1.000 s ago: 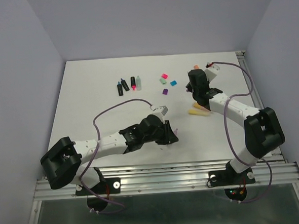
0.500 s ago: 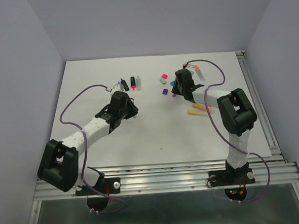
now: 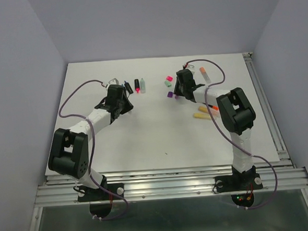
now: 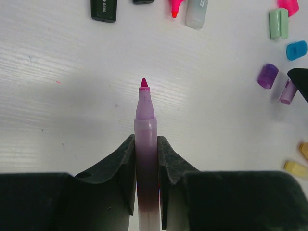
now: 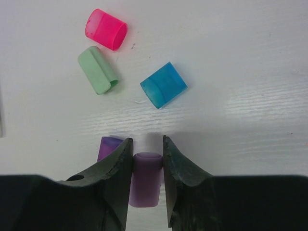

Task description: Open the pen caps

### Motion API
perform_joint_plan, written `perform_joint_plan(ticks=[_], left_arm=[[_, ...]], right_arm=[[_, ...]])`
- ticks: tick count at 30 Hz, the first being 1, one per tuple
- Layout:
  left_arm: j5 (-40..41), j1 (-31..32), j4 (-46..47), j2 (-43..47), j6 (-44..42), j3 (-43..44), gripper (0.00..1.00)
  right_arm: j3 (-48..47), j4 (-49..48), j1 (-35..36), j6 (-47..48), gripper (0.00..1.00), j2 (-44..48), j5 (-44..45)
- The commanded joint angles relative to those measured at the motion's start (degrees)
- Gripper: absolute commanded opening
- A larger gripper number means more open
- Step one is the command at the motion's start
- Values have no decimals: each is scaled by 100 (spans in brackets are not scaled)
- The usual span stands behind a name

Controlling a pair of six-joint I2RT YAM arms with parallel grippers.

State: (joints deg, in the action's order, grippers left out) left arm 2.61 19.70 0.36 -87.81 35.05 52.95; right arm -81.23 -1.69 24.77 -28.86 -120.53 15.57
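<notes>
Jaws of the left arm (image 3: 91,119) are closed on the lilac pen (image 4: 145,108). The translucent barrel is clamped partway along, so its bare magenta tip projects toward the top of the left wrist view and touches nothing. Along that view's top edge lie other pens, among them a pink-tipped pen (image 4: 175,7) with its tip exposed. This row is probably where uncapped pens are laid.

Jaws of the right arm (image 3: 232,108) are closed on the lilac cap (image 5: 145,185), gripped across its sides at lower centre of the right wrist view. Pen and cap are thus held apart, one per arm, which is what the task asks for this pair.

Loose caps lie above the held cap:
- pink cap (image 5: 106,29), upper left
- green cap (image 5: 98,70), just below the pink one
- blue cap (image 5: 164,85), near centre
- purple cap (image 5: 109,146), partly hidden behind a jaw

The cluster suggests a drop zone for removed caps. Whether the held cap touches the bench (image 5: 240,57) cannot be told. Yellow pens (image 3: 204,113) lie right of centre in the overhead view, too small to show whether they are capped.
</notes>
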Motion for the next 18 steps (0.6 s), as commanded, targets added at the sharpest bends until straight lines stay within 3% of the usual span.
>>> perform_joint_plan(ticks=[1, 3, 4, 16, 18], left_arm=[[-103, -98, 34, -113, -279, 348, 0], [-164, -177, 26, -157, -314, 383, 0], [-173, -195, 25, -166, -340, 400, 0], [-226, -309, 69, 27, -306, 190, 0], [-235, -318, 69, 97, -297, 154, 0]], right_arm=[[-472, 2, 19, 74, 22, -111, -19], [-560, 64, 10, 56, 27, -137, -2], [-587, 116, 19, 47, 35, -146, -45], [-544, 512, 19, 179, 66, 581, 60], [-210, 512, 19, 223, 85, 1029, -1]])
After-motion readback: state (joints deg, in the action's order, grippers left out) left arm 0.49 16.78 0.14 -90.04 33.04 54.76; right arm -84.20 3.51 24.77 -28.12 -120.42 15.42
